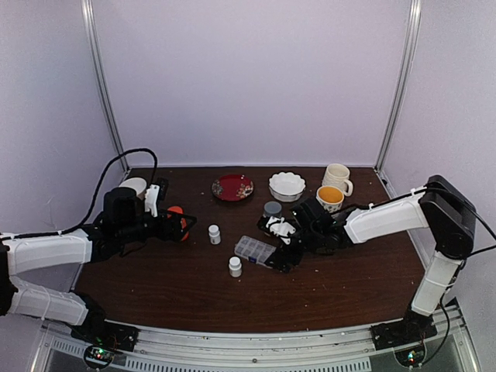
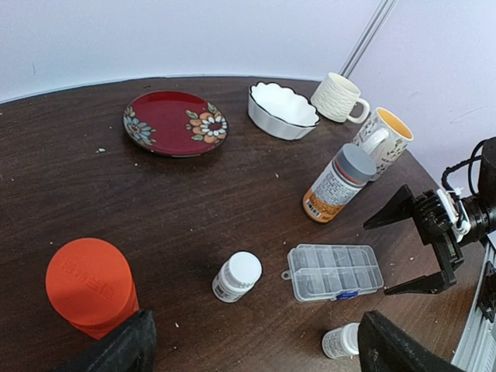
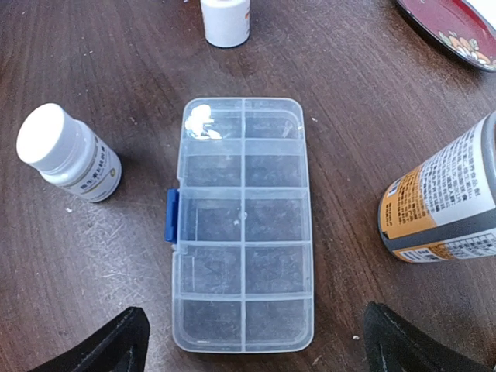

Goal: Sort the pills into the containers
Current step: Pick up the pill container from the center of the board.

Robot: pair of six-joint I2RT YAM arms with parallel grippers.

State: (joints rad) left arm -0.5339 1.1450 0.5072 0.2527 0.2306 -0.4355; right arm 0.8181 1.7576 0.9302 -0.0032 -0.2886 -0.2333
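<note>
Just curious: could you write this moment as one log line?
left hand: open, by orange bottle | right hand: open, near organizer box | pills: none in view

The clear organizer box [image 3: 244, 341] lies flat on the dark tabletop [image 3: 93, 256], divided into two rows of five square compartments [image 3: 277, 214]. A blue latch [image 3: 171, 215] sits on one long side. A whitish glare shows over one corner compartment.

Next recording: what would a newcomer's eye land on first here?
The clear organizer box at the centre of the table, with a whitish glare over one corner compartment and the open right hand poised close to it. Next, the bright orange pill bottle to the left, and the red floral plate towards the far edge.
</note>
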